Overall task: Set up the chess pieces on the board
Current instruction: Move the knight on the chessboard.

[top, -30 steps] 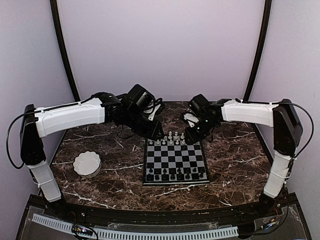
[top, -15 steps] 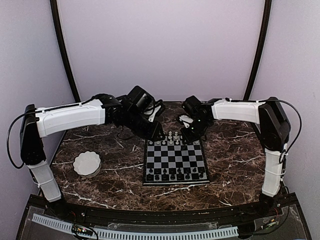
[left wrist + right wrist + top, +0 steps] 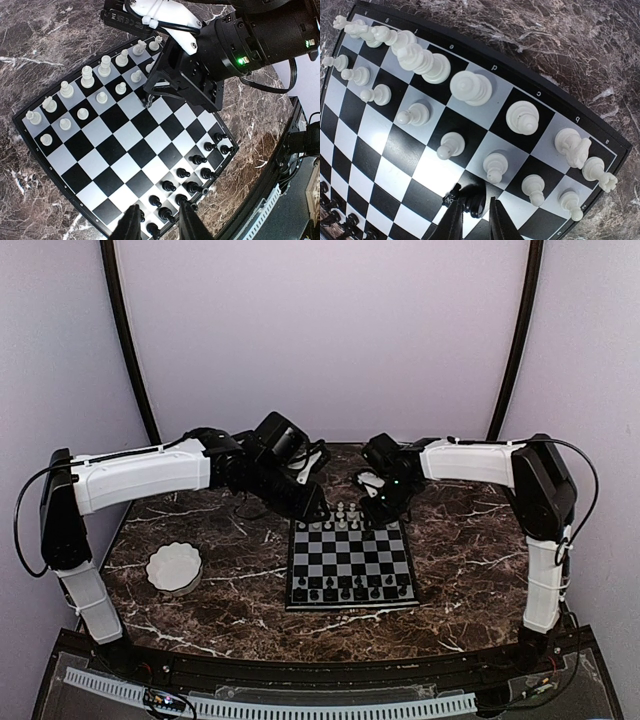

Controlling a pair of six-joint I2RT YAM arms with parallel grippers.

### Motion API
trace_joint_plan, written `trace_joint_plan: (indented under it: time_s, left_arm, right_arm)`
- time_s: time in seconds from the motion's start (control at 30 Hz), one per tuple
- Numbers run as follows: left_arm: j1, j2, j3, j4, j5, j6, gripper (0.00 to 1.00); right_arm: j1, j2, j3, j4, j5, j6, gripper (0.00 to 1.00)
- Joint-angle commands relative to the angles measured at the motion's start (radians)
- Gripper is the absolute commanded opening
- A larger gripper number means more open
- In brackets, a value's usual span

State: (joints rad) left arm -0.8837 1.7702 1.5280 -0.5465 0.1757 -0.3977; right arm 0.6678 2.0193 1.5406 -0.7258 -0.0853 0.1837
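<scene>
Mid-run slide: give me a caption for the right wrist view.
Right tool, a small dark piece near its empty fingers, over the black-and-pale checked chessboard beside eight tiny white plastic pawns.

Both arms same build: white shells, black joint housings.
Left arm (image 3: 140,475): long white forearm cover, black elbow block, white base column at the near-left corner of the worktop (image 3: 460,550). Thin black left cable (image 3: 20,525) loops off the elbow.
Right arm (image 3: 480,462): mirrored, with black right cable (image 3: 592,502) arcing past its elbow. Wrist housing (image 3: 250,45) is black and cylindrical, green LED (image 3: 243,60) lit, white bracket (image 3: 165,15) with black label.
Left tool (image 3: 158,220) and right tool (image 3: 472,220): slim black fingers.
</scene>
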Motion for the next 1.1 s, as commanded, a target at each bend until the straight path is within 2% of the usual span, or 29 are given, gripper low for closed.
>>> trace_joint_plan:
  time_s: [0.0,0.77,1.07]
  left_arm:
    - [0.003,-0.031,-0.017,0.012,0.010,-0.002,0.29]
    - [0.003,-0.041,-0.074,0.053,0.020,-0.039,0.29]
    - [0.002,-0.008,-0.137,0.127,0.030,-0.046,0.29]
  right_arm:
    - [0.003,0.016,-0.016,0.015,-0.020,0.020,0.19]
    - [0.034,-0.071,-0.138,0.012,-0.067,0.037,0.13]
    - [0.036,-0.127,-0.219,0.064,-0.155,0.114,0.08]
